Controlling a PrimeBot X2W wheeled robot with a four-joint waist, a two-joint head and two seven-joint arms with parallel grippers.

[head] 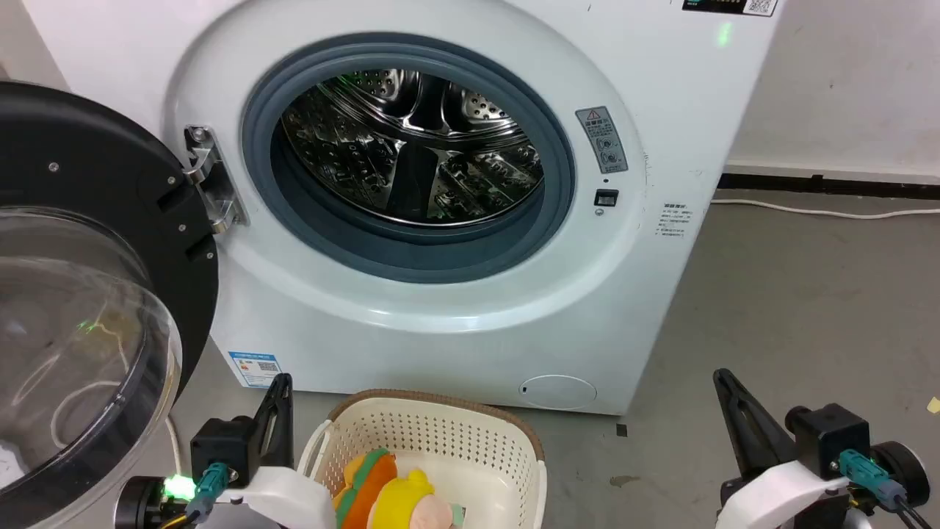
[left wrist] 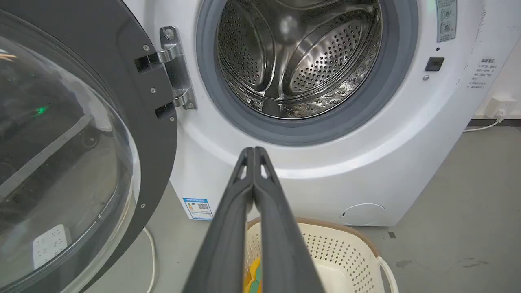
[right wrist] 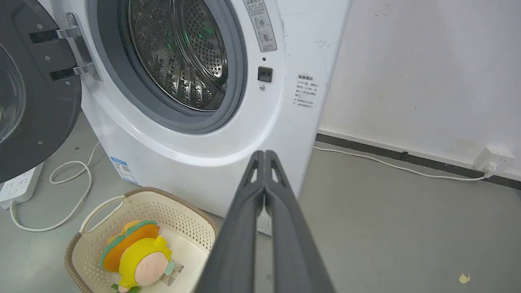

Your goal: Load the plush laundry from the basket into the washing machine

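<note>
Left gripper [head: 282, 383]: two long, dark, matte, tapered fingers, pressed together to the tips with nothing between them; 7 o'clock of the head view.
Right gripper [head: 722, 376]: same dark fingers, likewise closed tip to tip and empty; 5 o'clock of the head view.
Plush laundry [right wrist: 138, 260]: soft-pile toy lying inside the basket; yellow body, rounded peach-pink head, orange part edged in green behind it.
Basket [head: 440, 402]: cream plastic, oval, walls pierced with rows of small holes, brown woven-look rim, white loop handles. On the floor at 6 o'clock of the head view, close before the machine's base, just beside the left gripper and well apart from the right one.
Paper label [right wrist: 174, 273]: flat on the basket bottom by the toy's head; print too small to read.
Washing machine [head: 455, 323]: glossy white front-loader, round opening at 12 o'clock.
Door seal [head: 411, 258]: smooth grey rubber ring.
Drum [head: 411, 147]: bright perforated steel with raised paddles.
Door [head: 73, 330]: swung open at 9 o'clock; black rim, clear domed pane, metal hinge [head: 209, 180].
QR sticker [head: 255, 367]: blue and white, low on the machine's front; text unreadable.
Warning sticker [head: 606, 139]: grey, triangle sign on top, at 3 o'clock of the opening.
Floor [head: 808, 308]: grey, smooth, lightly scuffed; white cable [head: 822, 211] along the wall foot.
</note>
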